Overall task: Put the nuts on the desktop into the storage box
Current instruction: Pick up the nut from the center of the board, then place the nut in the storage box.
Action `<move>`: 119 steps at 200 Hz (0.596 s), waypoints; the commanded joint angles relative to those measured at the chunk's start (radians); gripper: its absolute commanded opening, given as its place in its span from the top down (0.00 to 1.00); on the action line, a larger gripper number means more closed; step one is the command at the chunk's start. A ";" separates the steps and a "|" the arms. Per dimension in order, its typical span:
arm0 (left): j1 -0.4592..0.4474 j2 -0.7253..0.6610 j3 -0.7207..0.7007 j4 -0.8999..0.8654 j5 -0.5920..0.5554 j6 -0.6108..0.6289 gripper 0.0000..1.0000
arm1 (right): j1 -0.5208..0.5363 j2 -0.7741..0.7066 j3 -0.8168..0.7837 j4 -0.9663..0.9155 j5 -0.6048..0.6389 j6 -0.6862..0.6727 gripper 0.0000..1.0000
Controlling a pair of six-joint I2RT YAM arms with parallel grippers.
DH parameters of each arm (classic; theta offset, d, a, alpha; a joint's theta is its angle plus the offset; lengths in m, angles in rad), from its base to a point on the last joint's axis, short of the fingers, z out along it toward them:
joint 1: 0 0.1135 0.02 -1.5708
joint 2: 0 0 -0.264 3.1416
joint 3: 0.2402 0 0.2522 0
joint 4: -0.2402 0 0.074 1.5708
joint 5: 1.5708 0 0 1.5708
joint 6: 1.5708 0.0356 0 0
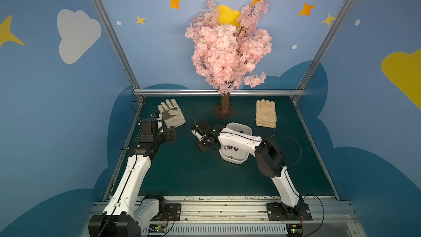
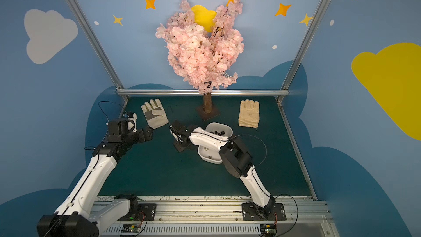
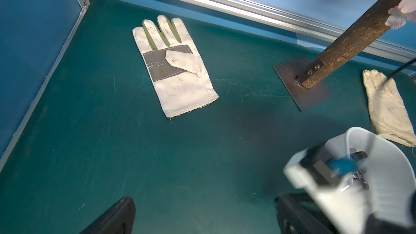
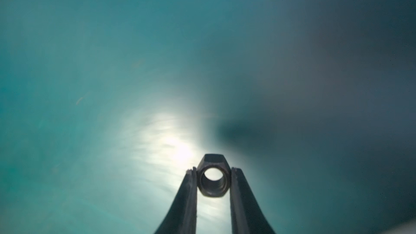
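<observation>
A dark metal hexagonal nut [image 4: 213,159] with a round threaded hole is clamped by its flats between the fingers of the right gripper [image 4: 212,172]. It is over the dark green matte desktop [image 1: 182,174], just beside the shallow white plastic storage box [image 1: 232,161], which holds more silver and black nuts [image 1: 230,148]. The left gripper [image 3: 204,199] hangs spread wide and empty. Blue walls [image 1: 45,110] painted with clouds and stars enclose the table.

Left arm [image 1: 132,174] and right arm [image 1: 286,183]: white shells, black joints, thin black cables [image 1: 300,150]. The right gripper [image 4: 212,171] is dark.
</observation>
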 commanded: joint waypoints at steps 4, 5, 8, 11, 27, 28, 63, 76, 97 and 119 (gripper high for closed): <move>-0.001 -0.001 -0.014 0.008 0.016 -0.009 0.00 | -0.106 -0.170 -0.062 -0.015 0.066 0.029 0.84; -0.001 -0.003 -0.013 0.008 0.016 -0.009 0.00 | -0.110 -0.174 -0.066 -0.016 0.068 0.028 0.83; -0.001 -0.002 -0.014 0.008 0.016 -0.009 0.00 | -0.124 -0.184 -0.078 -0.019 0.071 0.025 0.83; -0.001 -0.003 -0.013 0.008 0.014 -0.009 0.00 | -0.137 -0.194 -0.087 -0.023 0.074 0.023 0.83; -0.001 -0.004 -0.014 0.007 0.013 -0.008 0.00 | -0.204 -0.234 -0.145 -0.049 0.087 0.016 0.83; -0.001 -0.004 -0.014 0.007 0.013 -0.008 0.00 | -0.208 -0.237 -0.149 -0.050 0.089 0.016 0.83; -0.001 -0.004 -0.014 0.008 0.009 -0.007 0.00 | -0.311 -0.291 -0.265 -0.094 0.098 0.014 0.83; -0.002 -0.002 -0.012 0.008 0.011 -0.006 0.00 | -0.333 -0.293 -0.292 -0.110 0.101 0.018 0.83; -0.001 0.000 -0.014 0.008 0.013 -0.007 0.00 | -0.352 -0.295 -0.333 -0.124 0.102 0.024 0.83; -0.001 0.003 -0.013 0.009 0.015 -0.009 0.00 | -0.354 -0.287 -0.357 -0.132 0.117 0.032 0.83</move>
